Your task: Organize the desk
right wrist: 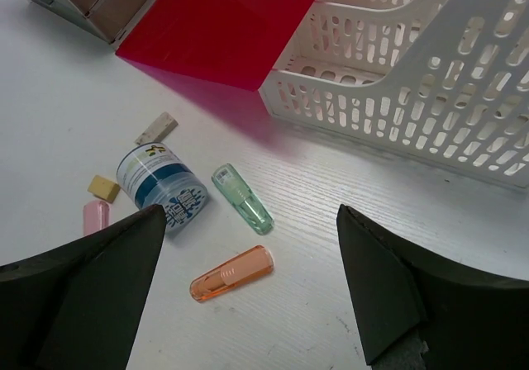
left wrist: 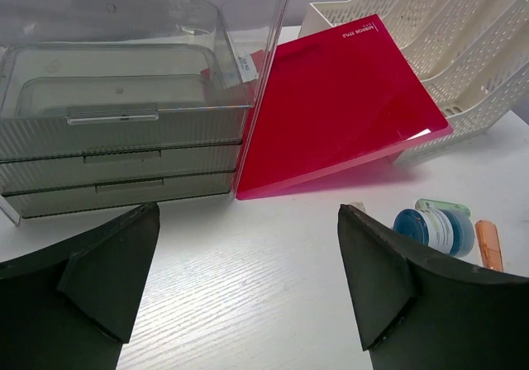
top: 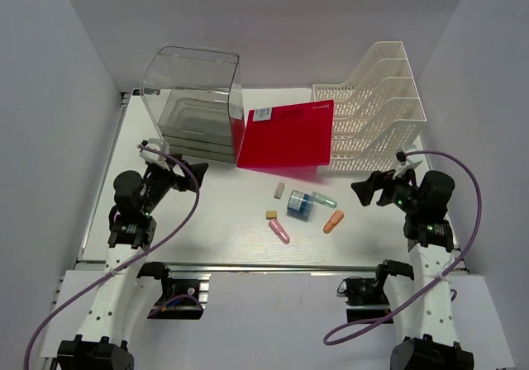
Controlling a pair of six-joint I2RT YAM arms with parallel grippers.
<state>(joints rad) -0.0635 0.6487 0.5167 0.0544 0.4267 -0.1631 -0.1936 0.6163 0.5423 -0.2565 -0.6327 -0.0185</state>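
Left gripper (top: pixel 195 175), right gripper (top: pixel 369 190) wide and empty; pink tube (right wrist: pixel 96 216) half behind a finger (right wrist: pixel 91 304); folder (left wrist: pixel 339 114) perhaps against rack (right wrist: pixel 430 81).

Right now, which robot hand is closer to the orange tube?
The right. The right gripper hovers just right of the orange tube; the left gripper sits far across the desk, near the drawer box.

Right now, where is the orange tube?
In the top view, the orange tube lies on the desk right of centre, beside the blue jar and the green tube.
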